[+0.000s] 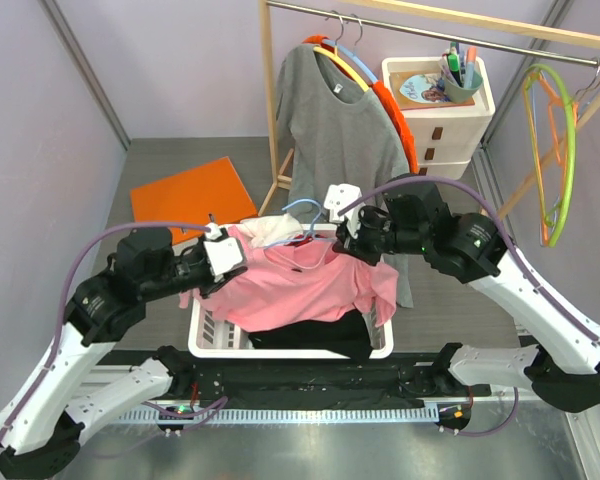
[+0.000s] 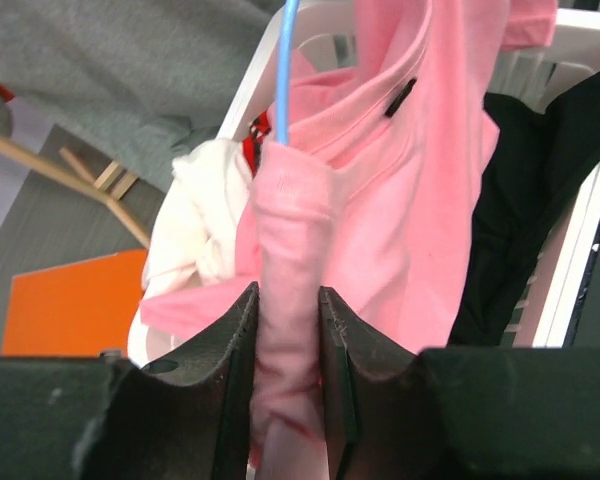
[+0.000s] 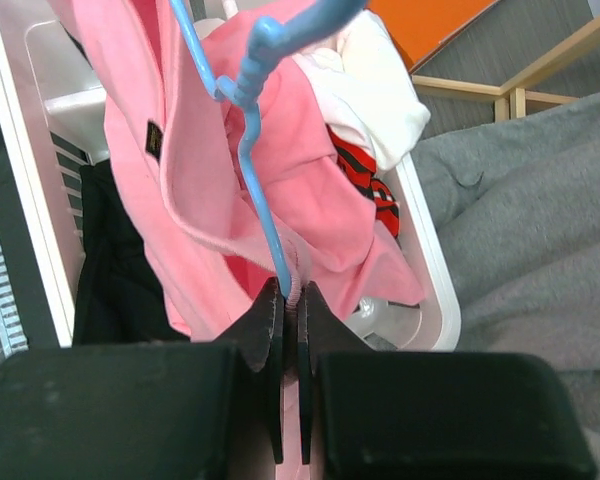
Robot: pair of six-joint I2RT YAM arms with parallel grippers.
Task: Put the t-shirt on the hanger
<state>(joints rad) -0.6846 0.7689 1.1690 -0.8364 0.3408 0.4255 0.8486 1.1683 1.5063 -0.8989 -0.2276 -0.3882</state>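
The pink t-shirt (image 1: 305, 285) hangs spread between my two grippers above the white basket (image 1: 212, 338). My left gripper (image 1: 223, 258) is shut on a bunched roll of the t-shirt (image 2: 290, 290), from which the light-blue hanger wire (image 2: 284, 70) rises. My right gripper (image 1: 352, 238) is shut on the hanger (image 3: 250, 130) together with the t-shirt's collar edge (image 3: 280, 190). The hanger's hook (image 1: 302, 207) shows above the basket. A small dark label (image 2: 400, 98) sits at the collar.
The basket also holds a black garment (image 1: 320, 335) and a white garment with red print (image 2: 205, 225). Behind stand a wooden rack with a grey shirt (image 1: 330, 120), a lime-green hanger (image 1: 565, 150), white drawers (image 1: 440, 110), and an orange sheet (image 1: 190, 195) on the floor.
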